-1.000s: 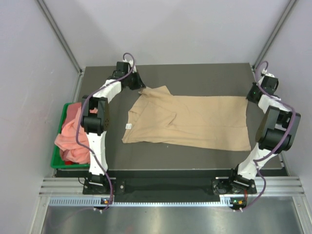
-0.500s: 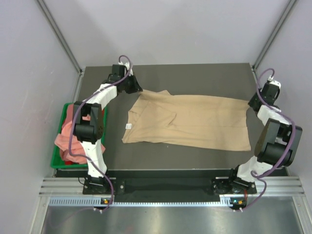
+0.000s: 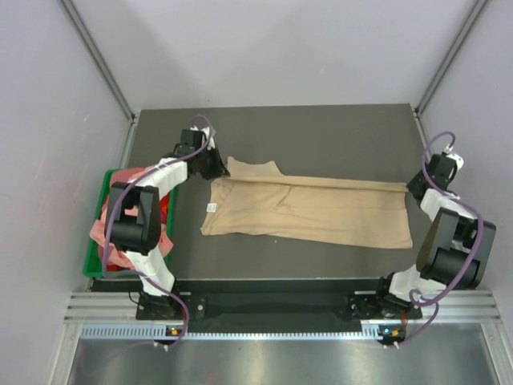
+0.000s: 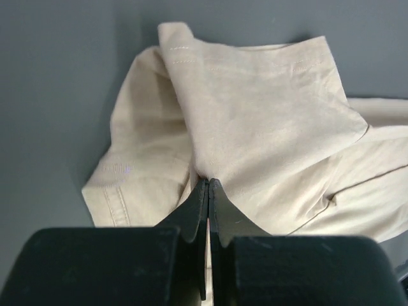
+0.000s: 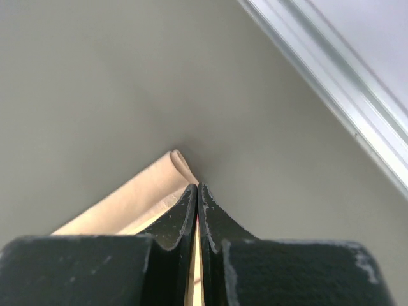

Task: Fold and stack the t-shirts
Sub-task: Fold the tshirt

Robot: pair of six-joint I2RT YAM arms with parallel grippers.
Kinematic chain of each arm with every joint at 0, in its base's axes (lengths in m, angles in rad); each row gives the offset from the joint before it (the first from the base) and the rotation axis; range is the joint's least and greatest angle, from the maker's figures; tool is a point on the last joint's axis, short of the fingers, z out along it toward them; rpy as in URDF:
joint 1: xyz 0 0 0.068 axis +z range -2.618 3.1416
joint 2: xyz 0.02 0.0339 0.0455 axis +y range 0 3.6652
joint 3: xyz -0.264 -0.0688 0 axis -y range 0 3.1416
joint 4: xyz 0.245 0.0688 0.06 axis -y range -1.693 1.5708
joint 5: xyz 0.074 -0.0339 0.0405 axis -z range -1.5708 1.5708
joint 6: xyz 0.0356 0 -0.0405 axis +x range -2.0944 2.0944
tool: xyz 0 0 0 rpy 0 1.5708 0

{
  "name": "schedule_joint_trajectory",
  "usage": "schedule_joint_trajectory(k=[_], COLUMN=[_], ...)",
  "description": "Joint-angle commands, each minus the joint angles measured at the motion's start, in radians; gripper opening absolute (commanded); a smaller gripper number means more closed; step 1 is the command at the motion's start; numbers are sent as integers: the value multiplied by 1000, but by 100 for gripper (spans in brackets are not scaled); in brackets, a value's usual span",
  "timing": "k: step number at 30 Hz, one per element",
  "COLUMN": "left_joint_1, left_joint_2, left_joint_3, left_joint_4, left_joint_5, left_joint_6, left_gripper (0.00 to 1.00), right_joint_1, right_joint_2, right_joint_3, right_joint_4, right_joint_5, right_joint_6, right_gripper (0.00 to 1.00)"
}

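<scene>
Barely begun: left gripper [image 4: 208, 185] and right gripper [image 5: 196, 188] each pinch the tan shirt's [image 3: 321, 210] far edge for a first fold, while pink shirts [image 3: 108, 228] lie heaped in the left bin [image 3: 90, 261].

pink t-shirts [image 3: 99, 234] partly behind left arm [image 3: 128, 228]

Green bin [image 3: 112, 273] sits at the left edge of the frame, right beside the dark grey mat [image 3: 321, 132]. Silver rail [image 3: 96, 308] runs along the bottom.
</scene>
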Motion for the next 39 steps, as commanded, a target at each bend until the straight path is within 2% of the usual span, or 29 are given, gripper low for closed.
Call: schedule_joint_trajectory(k=[1, 8, 25, 29, 33, 35, 39], left_joint_1=[-8, -16, -68, -82, -94, -97, -105], left_joint_2=[-81, -69, -109, -118, -129, -126, -123], left_joint_3=[-42, -28, -76, -86, -108, -106, -108], left_joint_4=[-1, -131, -214, -237, -251, -258, -274], left_joint_5=[-33, -35, -86, -115, -129, -130, -135], left_joint_6=[-6, 16, 25, 17, 16, 16, 11], left_gripper=[0, 0, 0, 0, 0, 0, 0], right_joint_1=[-14, -19, -19, -19, -19, -19, -13], right_joint_2=[-56, -53, -22, -21, -24, -28, -56], right_joint_3=[-27, -19, -30, 5, 71, 86, 94], right_joint_4=[35, -9, -75, -146, -273, -298, -318], right_joint_5=[27, 44, 70, 85, 128, 127, 66], right_joint_6=[31, 38, 59, 64, 65, 67, 67], right_gripper=[0, 0, 2, 9, 24, 27, 28])
